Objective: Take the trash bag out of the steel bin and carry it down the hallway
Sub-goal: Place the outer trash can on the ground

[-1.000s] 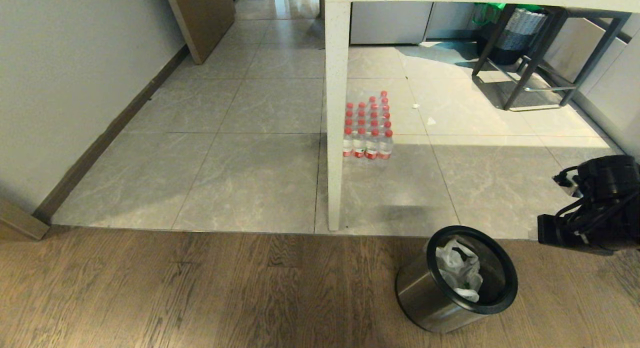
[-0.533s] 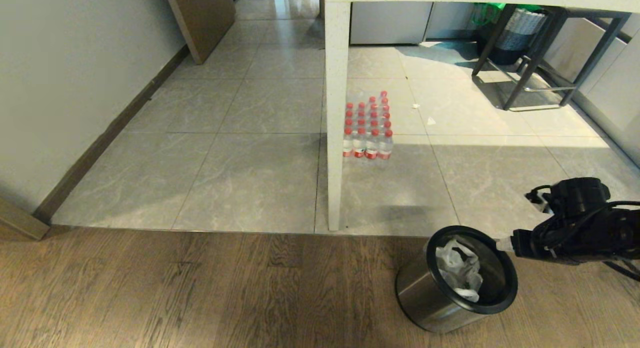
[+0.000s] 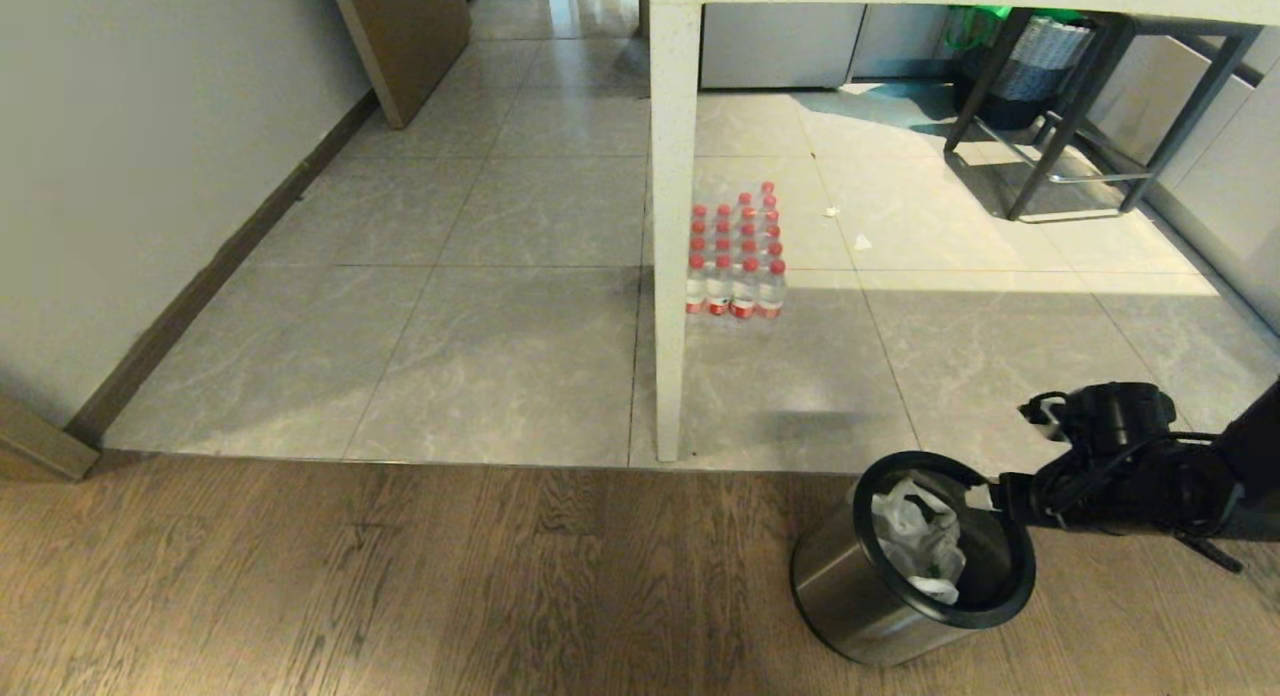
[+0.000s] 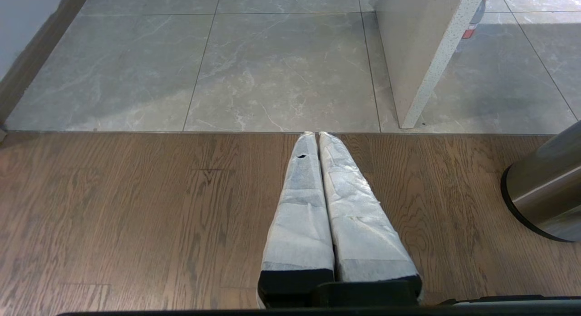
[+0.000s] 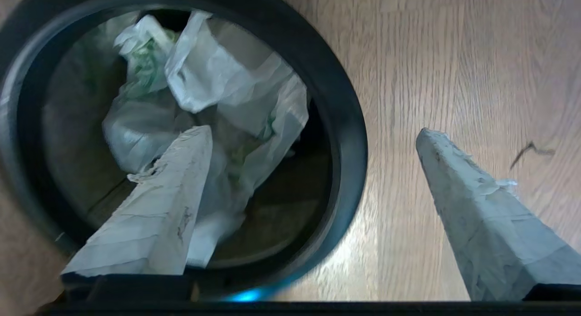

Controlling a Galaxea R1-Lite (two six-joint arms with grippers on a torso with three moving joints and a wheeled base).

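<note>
Brushed steel forms the steel bin (image 3: 912,561), which stands on the wooden floor (image 3: 400,586) near the white counter leg (image 3: 670,276). You see the trash bag (image 3: 918,541) crumpled inside it. Your right end effector (image 5: 313,139) hangs over the bin's black rim, fingers spread wide, one over the bag, one outside. Your left end effector (image 4: 316,136) sits beside the bin, fingers pressed together.

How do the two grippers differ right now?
The left gripper has its jaws pressed together; the right gripper has them spread wide. The left hangs over bare wood floor, beside the steel bin; the right is above the bin's rim, one finger over the trash bag. Both hold nothing and have white-wrapped fingers.
</note>
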